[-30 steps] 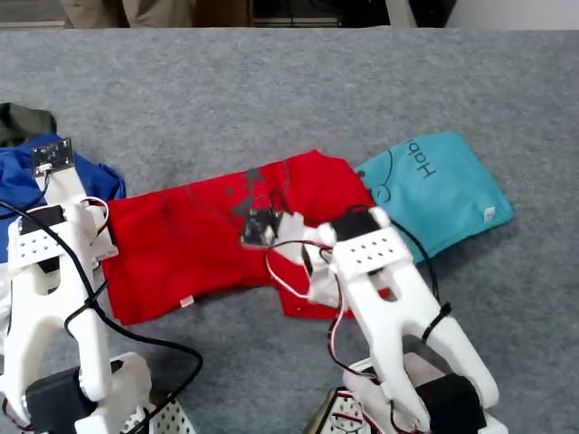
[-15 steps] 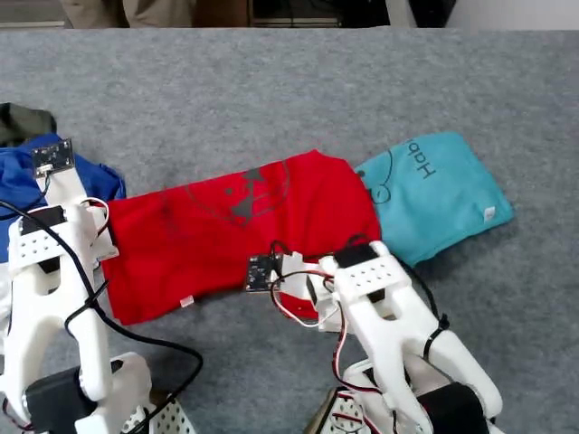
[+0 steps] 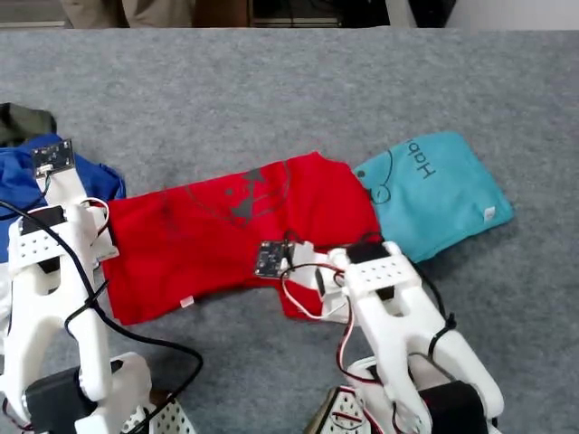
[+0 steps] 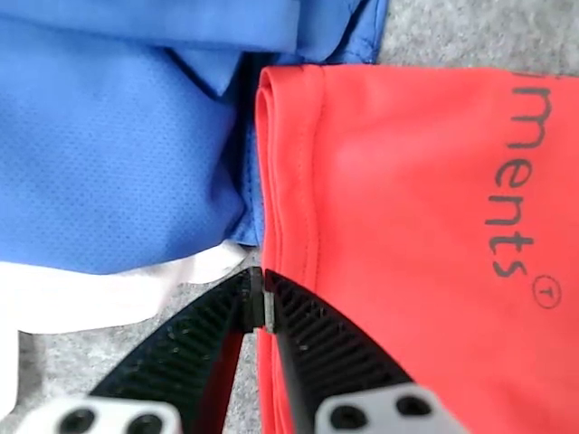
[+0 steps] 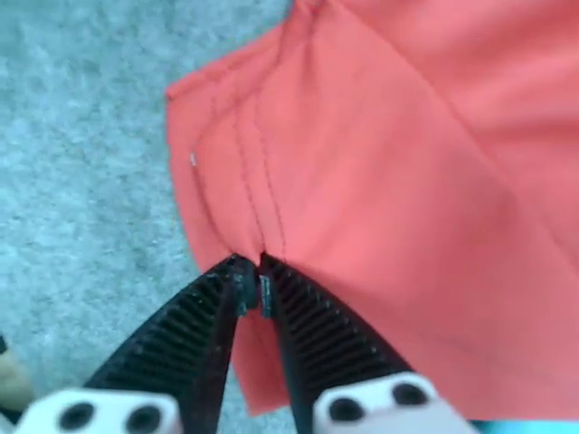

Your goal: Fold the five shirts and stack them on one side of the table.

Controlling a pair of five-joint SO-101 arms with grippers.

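Note:
A red shirt (image 3: pixel 217 235) lies spread across the middle of the grey table. My left gripper (image 3: pixel 107 246) is at its left hem, beside the blue shirt (image 3: pixel 18 181). In the left wrist view the gripper (image 4: pixel 262 297) is shut, empty above the edge of the red shirt (image 4: pixel 407 226). My right gripper (image 3: pixel 306 282) is at the shirt's near edge. The right wrist view has the gripper (image 5: pixel 258 285) shut on a seamed fold of the red shirt (image 5: pixel 407 226) near a corner. A teal shirt (image 3: pixel 434 190) lies folded to the right.
A dark green garment (image 3: pixel 23 122) lies at the far left, behind the blue shirt (image 4: pixel 118 154). White cloth (image 4: pixel 90 289) sits under the blue one. Bare grey table (image 3: pixel 271 99) stretches along the back and at the near right.
The right arm has drawn back from the middle of the red shirt to its near edge. The left arm has stayed where it was.

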